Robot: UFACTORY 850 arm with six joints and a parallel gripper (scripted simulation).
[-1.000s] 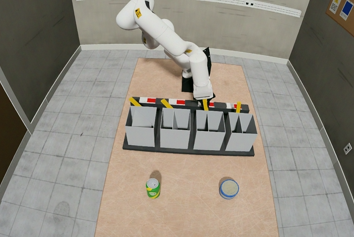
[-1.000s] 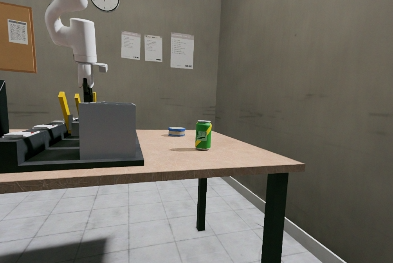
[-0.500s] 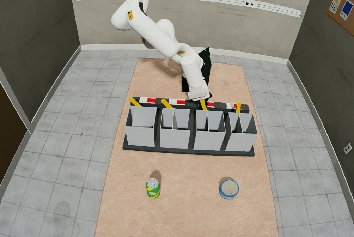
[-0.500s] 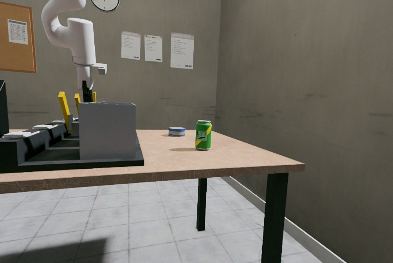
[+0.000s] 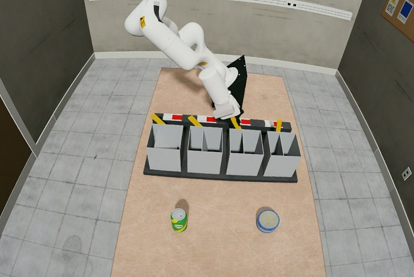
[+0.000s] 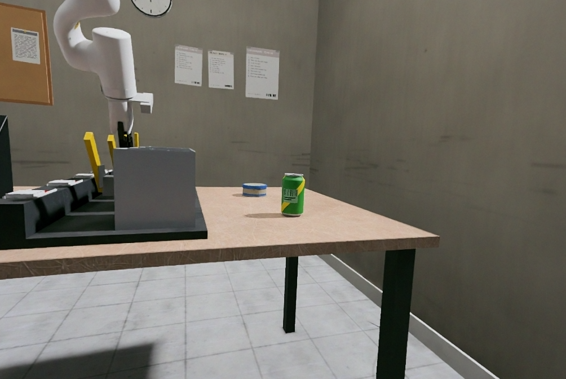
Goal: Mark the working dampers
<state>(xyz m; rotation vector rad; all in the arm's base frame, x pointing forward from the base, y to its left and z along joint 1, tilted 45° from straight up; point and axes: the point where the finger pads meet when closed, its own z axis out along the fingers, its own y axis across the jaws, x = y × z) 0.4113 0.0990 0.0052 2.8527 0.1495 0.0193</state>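
Four grey duct dampers stand in a row on a dark base (image 5: 220, 174): first (image 5: 165, 146), second (image 5: 205, 149), third (image 5: 245, 151), fourth (image 5: 282, 153). Behind each rises a yellow lever. The first lever (image 5: 157, 118) and the second (image 5: 195, 120) lean left, and the fourth (image 5: 278, 125) stands upright. My gripper (image 5: 232, 117) is shut on the third damper's lever (image 5: 235, 123), which leans left. In the side view the gripper (image 6: 123, 136) comes down behind the nearest damper (image 6: 154, 187). The slider rail (image 5: 225, 121) shows red patches and white covers.
A green can (image 5: 178, 220) and a blue-rimmed tin (image 5: 267, 221) stand on the table in front of the dampers; both show in the side view, the can (image 6: 292, 194) and the tin (image 6: 254, 189). A black panel (image 5: 238, 81) stands behind the rail.
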